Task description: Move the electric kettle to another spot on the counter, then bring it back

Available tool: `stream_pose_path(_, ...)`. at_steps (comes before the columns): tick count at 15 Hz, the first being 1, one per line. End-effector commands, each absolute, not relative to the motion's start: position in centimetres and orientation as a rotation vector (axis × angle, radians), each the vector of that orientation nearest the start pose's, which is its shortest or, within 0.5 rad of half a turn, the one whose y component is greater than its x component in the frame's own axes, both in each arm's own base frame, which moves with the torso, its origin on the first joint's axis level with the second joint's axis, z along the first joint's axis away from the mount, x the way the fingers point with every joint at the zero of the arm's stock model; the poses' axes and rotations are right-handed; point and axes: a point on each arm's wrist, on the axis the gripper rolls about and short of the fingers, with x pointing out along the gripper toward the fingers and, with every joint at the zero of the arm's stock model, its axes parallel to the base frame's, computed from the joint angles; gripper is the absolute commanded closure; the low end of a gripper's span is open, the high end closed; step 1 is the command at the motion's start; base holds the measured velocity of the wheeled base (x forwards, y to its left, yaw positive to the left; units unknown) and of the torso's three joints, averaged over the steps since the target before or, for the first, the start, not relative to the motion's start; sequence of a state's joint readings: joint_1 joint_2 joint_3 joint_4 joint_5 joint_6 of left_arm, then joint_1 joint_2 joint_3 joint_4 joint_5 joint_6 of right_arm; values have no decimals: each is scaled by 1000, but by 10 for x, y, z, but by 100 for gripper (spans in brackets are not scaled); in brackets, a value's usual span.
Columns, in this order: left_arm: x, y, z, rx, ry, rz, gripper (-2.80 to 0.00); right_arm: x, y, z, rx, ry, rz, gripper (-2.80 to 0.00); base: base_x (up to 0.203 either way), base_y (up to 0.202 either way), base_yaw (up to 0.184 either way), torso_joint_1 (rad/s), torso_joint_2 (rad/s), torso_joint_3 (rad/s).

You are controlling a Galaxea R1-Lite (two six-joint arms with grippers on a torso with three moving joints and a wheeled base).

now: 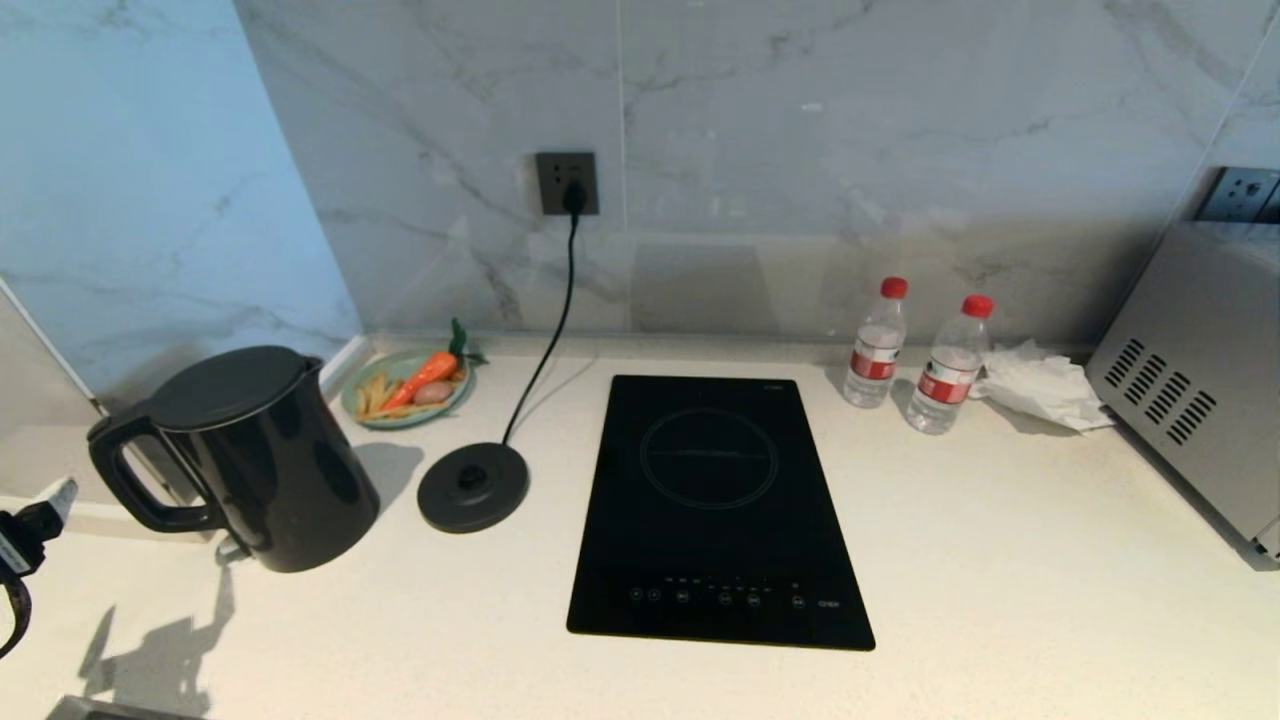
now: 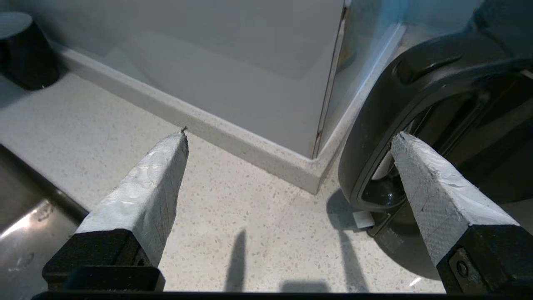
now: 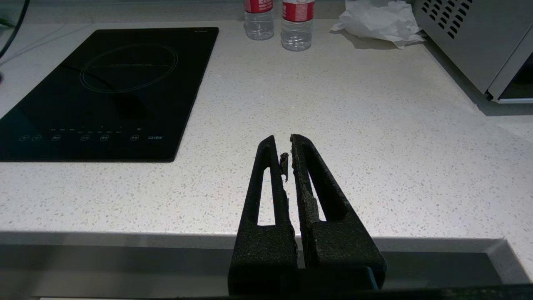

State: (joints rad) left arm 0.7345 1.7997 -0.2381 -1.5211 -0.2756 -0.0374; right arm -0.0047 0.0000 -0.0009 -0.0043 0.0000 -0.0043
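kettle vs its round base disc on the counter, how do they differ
The electric kettle is a tall upright jug with a loop handle and flat lid; the base disc is flat and low with a small centre hub. The base disc has a cord running up to the wall socket; the kettle shows none. The kettle stands off the disc, to its left on the counter. Both are black.

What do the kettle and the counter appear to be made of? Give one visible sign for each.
The electric kettle: probably glossy black plastic, since its smooth body carries soft highlights. The counter: off-white speckled stone or a stone-like composite with a matt finish, shown by fine dark flecks across its surface.
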Motion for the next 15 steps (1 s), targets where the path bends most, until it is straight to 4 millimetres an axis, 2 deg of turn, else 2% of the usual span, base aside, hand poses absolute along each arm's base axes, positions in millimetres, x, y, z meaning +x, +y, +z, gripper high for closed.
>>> stream_pose_path(1, 175, 154, 133, -19, -42, 451, -280, -23, 0, 76, -5, -6, -5, 0, 0, 0, 0, 0, 0, 0)
stream_pose_path(4, 166, 146, 143, 1, -77, 435, -280, -23, 0, 76, -5, -5, -5, 0, 0, 0, 0, 0, 0, 0)
stream_pose_path(5, 165, 145, 145, 6, -85, 433, 0, -23, 0, 76, -5, -6, -5, 0, 0, 0, 0, 2, 2, 40)
stream_pose_path(9, 166, 138, 153, 12, -121, 407, 0, -23, 0, 76, -5, -6, -5, 0, 0, 0, 0, 0, 0, 0)
stream_pose_path(11, 163, 134, 161, -46, -167, 357, 0, -23, 0, 76, -5, -5, -5, 0, 0, 0, 0, 0, 0, 0)
stream_pose_path(15, 148, 121, 198, -153, -203, 272, 0, -23, 0, 76, -5, -6, -5, 0, 0, 0, 0, 0, 0, 0)
